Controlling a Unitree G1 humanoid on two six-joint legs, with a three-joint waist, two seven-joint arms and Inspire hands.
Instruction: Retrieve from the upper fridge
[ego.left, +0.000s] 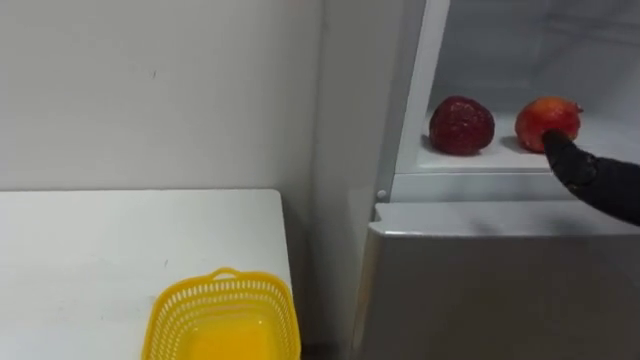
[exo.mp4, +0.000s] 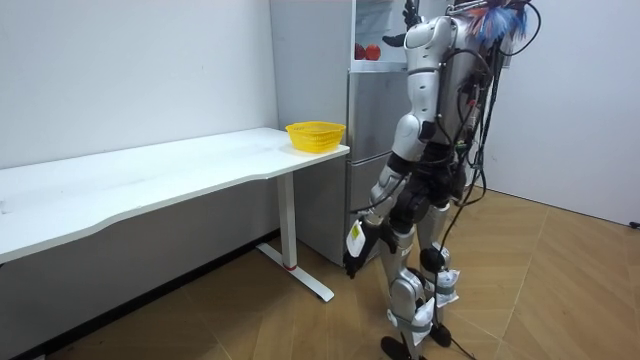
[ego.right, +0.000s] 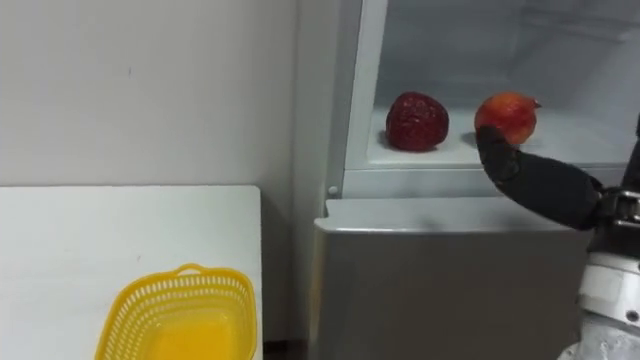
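Right hand (ego.right: 503, 152) in front of the open fridge (ego.right: 450, 250), fingers short of the red-orange fruit (ego.right: 508, 112) on the shelf (ego.right: 570, 150) — no grip on it, 1 dark fruit (ego.right: 417, 121) apart to their left, basket (ego.right: 185, 273) well below-left, left hand (exo.mp4: 351, 262) hanging low.

No readable text, label, number or sign, none made out on grey fridge door (ego.left: 480, 290), white table (ego.left: 120, 250), yellow mesh basket (ego.left: 222, 318).

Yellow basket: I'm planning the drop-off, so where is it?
In the left eye view the yellow basket sits low and left, at the corner of the white table nearest the fridge.
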